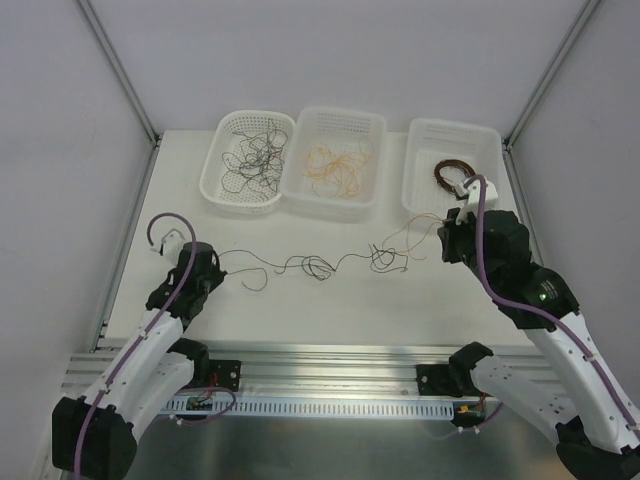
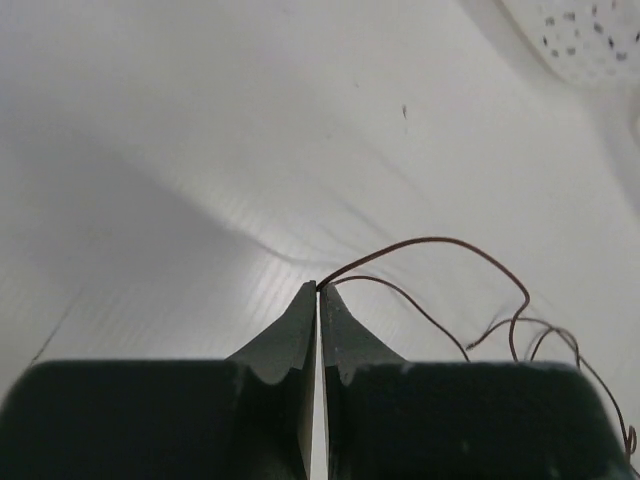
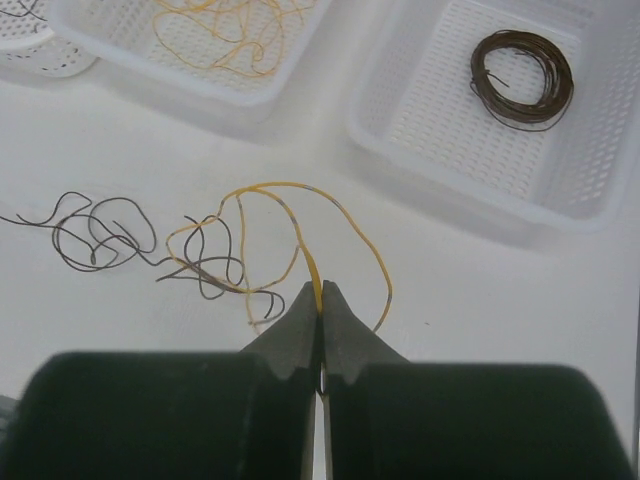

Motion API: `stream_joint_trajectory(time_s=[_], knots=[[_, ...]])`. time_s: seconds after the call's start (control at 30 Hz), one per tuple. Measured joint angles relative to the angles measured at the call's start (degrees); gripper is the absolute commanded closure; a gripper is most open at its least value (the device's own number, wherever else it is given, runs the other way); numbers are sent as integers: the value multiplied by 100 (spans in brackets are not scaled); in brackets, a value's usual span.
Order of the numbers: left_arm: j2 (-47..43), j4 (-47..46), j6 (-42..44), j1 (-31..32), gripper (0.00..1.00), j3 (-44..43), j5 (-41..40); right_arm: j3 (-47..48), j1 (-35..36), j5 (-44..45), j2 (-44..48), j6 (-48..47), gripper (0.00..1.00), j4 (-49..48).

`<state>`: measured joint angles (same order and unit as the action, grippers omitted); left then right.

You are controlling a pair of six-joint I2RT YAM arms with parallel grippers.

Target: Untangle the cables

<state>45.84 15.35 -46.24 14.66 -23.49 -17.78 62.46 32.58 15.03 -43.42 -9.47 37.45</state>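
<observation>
Left gripper pinches a brown wire, right gripper a yellow strand; cables run left-to-right between them, mid-frame.

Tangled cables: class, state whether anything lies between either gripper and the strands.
Nothing visible does. The left gripper is shut on a brown strand, the right gripper on a yellow strand.
</observation>
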Motion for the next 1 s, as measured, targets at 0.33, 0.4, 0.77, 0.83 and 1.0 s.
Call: stream_joint_trajectory(time_s=[0.33, 0.4, 0.77, 0.83, 1.0], knots=[[-529, 1156, -514, -306, 83, -560, -946, 208, -262, 177, 2, 4, 100, 310], [-267, 1091, -216, -313, 71, -868, -595, 225, -262, -103, -28, 4, 99, 275], [-433, -66, 949, 55, 7, -964, 2450, 210, -136, -1574, -636, 103, 99, -162], [-417, -461, 1086, 448, 7, -935, 2857, 208, -46, -1690, -691, 133, 99, -238], [31, -1556, 1631, 1799, 9, -935, 3379, 181, 144, -1853, -752, 197, 99, -413]])
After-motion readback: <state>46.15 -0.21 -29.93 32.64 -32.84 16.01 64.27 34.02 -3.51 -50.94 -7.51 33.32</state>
